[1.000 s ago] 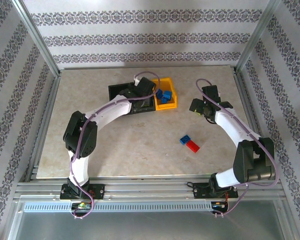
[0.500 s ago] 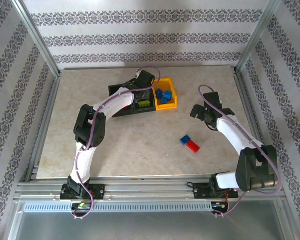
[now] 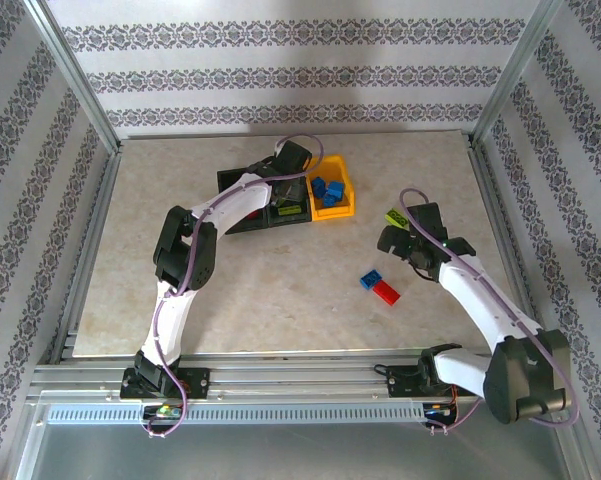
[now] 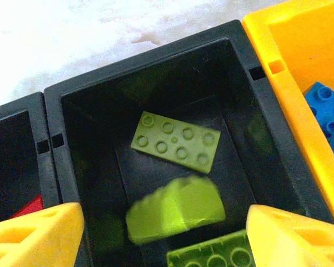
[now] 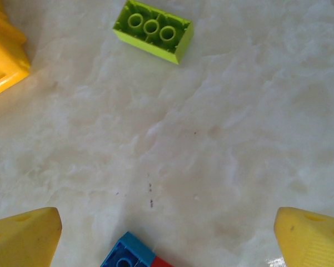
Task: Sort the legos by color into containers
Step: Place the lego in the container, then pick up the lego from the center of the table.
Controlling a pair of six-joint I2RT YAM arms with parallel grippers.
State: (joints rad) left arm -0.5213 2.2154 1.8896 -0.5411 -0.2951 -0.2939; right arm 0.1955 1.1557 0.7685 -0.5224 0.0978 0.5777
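Observation:
In the left wrist view my left gripper (image 4: 164, 233) is open over the middle black bin (image 4: 155, 50). A blurred lime green brick (image 4: 175, 208) is between its fingers, touching neither. A flat green brick (image 4: 175, 142) and another green brick (image 4: 217, 256) lie in that bin. The yellow bin (image 4: 300, 67) holds blue bricks (image 4: 328, 105), and the left black bin (image 4: 11, 156) shows a red brick (image 4: 30, 207). My right gripper (image 5: 167, 239) stands open above bare table. Beyond it lies a green brick (image 5: 153, 30), and a blue brick (image 5: 128, 257) joined to a red one (image 3: 386, 292) lies just under it.
The three bins sit in a row at the back middle of the table (image 3: 180, 290), with my left gripper (image 3: 283, 192) over them. A corner of the yellow bin (image 5: 3, 55) shows at the right wrist view's left edge. A metal frame (image 3: 80, 260) surrounds the table.
My right gripper has drawn back toward the near edge, and the green brick now lies uncovered beyond it. My left arm's elbow has swung right while its gripper stays over the bins.

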